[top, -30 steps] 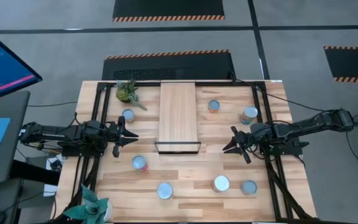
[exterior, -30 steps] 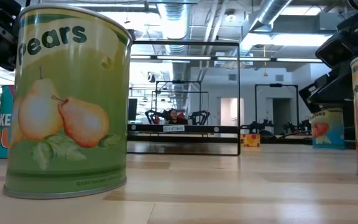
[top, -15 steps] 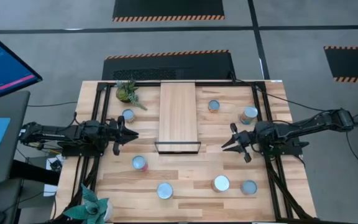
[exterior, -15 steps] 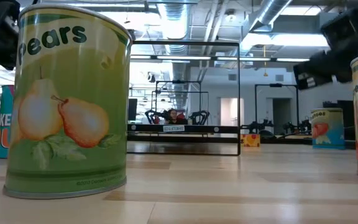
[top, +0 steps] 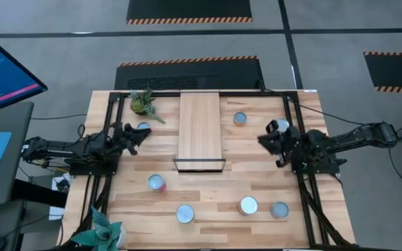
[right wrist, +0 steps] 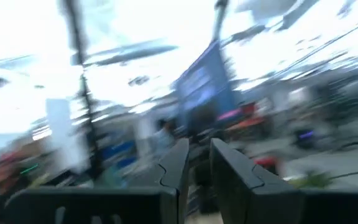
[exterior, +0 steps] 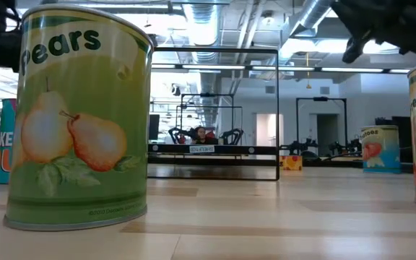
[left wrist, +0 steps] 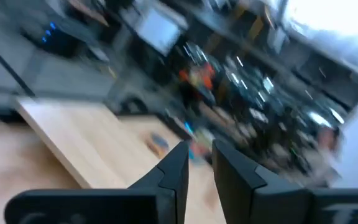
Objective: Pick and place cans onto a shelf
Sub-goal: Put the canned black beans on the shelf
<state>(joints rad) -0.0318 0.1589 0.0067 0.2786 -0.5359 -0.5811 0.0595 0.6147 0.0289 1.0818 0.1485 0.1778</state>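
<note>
Several cans stand upright on the slatted tabletop: one [top: 143, 128] at the far left, two at the far right [top: 239, 118] [top: 280, 125], and others near the front [top: 157, 183] [top: 185, 213] [top: 248, 205]. The shelf [top: 199, 129] lies in the middle, its black frame [top: 199, 165] at its near end. My left gripper [top: 138, 134] hovers beside the far left can, its fingers [left wrist: 199, 165] close together and empty. My right gripper [top: 264, 138] hovers beside the far right can, fingers [right wrist: 197, 162] close together and empty.
A small green plant [top: 142, 102] stands at the far left corner and another [top: 103, 230] at the near left corner. In the low view a green pears can [exterior: 78, 115] fills the left foreground. A monitor [top: 2, 70] stands off the table's left.
Both grippers have risen and gone toward the table's far edge. The left one has come beside the far left can, the right one beside the far right can. In the low view the right gripper has climbed to the top of the picture. No can has moved.
</note>
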